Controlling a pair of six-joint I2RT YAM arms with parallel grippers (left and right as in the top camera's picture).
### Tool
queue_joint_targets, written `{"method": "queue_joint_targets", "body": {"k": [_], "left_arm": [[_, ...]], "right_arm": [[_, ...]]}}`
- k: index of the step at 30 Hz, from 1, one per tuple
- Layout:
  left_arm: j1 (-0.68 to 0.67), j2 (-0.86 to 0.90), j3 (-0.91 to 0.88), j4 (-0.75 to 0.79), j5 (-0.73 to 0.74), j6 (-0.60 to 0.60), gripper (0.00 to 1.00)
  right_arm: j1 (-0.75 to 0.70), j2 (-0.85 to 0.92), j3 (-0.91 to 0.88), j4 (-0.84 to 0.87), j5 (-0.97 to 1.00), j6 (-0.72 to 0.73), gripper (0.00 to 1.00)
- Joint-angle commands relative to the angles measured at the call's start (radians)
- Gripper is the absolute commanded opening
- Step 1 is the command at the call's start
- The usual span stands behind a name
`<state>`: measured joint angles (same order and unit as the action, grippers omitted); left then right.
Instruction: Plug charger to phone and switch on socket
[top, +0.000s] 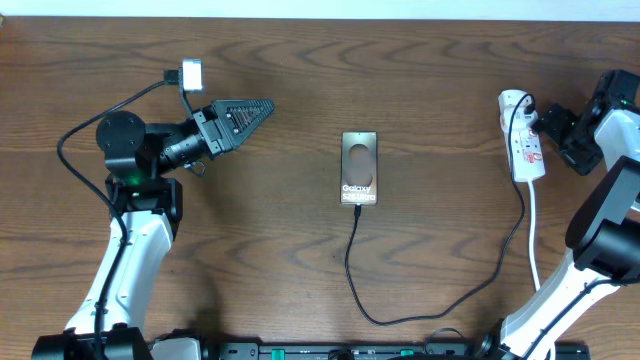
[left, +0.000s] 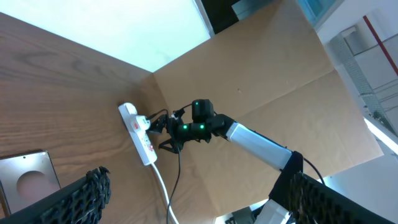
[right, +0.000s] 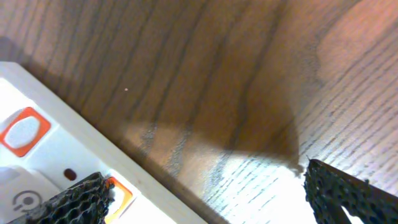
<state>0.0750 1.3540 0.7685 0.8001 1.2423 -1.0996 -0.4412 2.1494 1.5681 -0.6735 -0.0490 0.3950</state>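
Overhead, the right gripper sits at the socket, a narrow white plastic strip with red markings and a rounded far end, its long axis running away from the robot. Its meshed black fingers are spread, one overlapping an orange-rimmed switch; whether they touch cannot be told. The phone, flat and rectangular, lies well to that gripper's left, between both grippers, lengthwise parallel to the strip. The charger, a thin black cable, meets its near short edge and loops round to the socket. The left gripper, also spread, hangs over the wood-grain table.
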Motion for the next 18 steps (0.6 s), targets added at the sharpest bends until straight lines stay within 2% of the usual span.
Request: {"method": "queue_joint_targets", "body": {"k": [1,18], "left_arm": [[0.003,-0.002,0.011,0.005,-0.004,0.007,0.93],[0.003,-0.002,0.011,0.005,-0.004,0.007,0.93]], "right_arm": [[0.017,0.013,-0.019,-0.013,-0.055,0.001,0.99],[0.018,0.013,-0.019,-0.064,-0.059,0.001,0.99]]}}
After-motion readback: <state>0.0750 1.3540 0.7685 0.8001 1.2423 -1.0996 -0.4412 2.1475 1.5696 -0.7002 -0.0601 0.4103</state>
